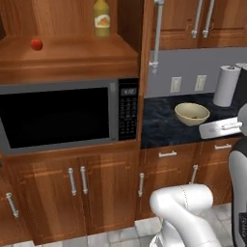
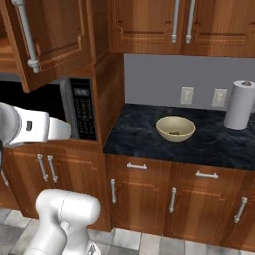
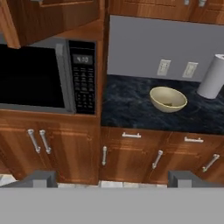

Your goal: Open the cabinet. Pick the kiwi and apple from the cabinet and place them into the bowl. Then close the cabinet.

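We see the cabinet (image 1: 72, 58) open, with the apple (image 1: 36, 44) sitting on its shelf. Something small and dark lies in the bowl (image 1: 192, 114), maybe the kiwi. Our gripper (image 3: 112, 177) is wide open, holding nothing.

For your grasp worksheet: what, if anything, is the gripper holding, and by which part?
Nothing is held. The gripper is open with nothing between its fingertips; the apple sits on the cabinet shelf.
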### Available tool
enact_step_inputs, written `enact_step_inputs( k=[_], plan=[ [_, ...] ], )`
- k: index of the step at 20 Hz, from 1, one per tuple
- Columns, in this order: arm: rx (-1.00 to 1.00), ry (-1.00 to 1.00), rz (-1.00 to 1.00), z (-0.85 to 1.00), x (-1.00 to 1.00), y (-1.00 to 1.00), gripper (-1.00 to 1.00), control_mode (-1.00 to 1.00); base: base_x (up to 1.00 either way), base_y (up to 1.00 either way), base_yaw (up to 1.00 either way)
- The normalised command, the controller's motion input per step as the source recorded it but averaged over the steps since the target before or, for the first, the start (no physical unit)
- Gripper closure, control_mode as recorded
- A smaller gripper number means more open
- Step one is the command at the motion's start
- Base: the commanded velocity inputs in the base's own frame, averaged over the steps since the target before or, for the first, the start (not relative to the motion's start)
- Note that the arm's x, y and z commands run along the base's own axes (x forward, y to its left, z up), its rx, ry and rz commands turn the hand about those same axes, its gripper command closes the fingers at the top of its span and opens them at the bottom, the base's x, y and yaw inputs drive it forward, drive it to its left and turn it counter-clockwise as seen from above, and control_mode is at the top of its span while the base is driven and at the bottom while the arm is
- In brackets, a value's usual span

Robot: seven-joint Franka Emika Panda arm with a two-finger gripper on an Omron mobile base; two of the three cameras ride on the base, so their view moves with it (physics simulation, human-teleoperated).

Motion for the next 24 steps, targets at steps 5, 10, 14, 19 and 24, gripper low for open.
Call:
enact_step_inputs(
  k=[5,10,14,19,24],
  plan=[
    [0.00,0.00,0.00,0.00,0.00,0.00,-1.00,1.00,-0.30,0.67,-0.06],
    [0.00,0.00,0.00,0.00,0.00,0.00,-1.00,1.00,-0.07,0.71,-0.05],
    [0.00,0.00,0.00,0.00,0.00,0.00,-1.00,1.00,0.00,0.70,-0.05],
    [0.00,0.00,0.00,0.00,0.00,0.00,-1.00,1.00,0.01,0.60,-0.05],
    [0.00,0.00,0.00,0.00,0.00,0.00,-1.00,1.00,0.13,0.47,-0.06]
  ],
)
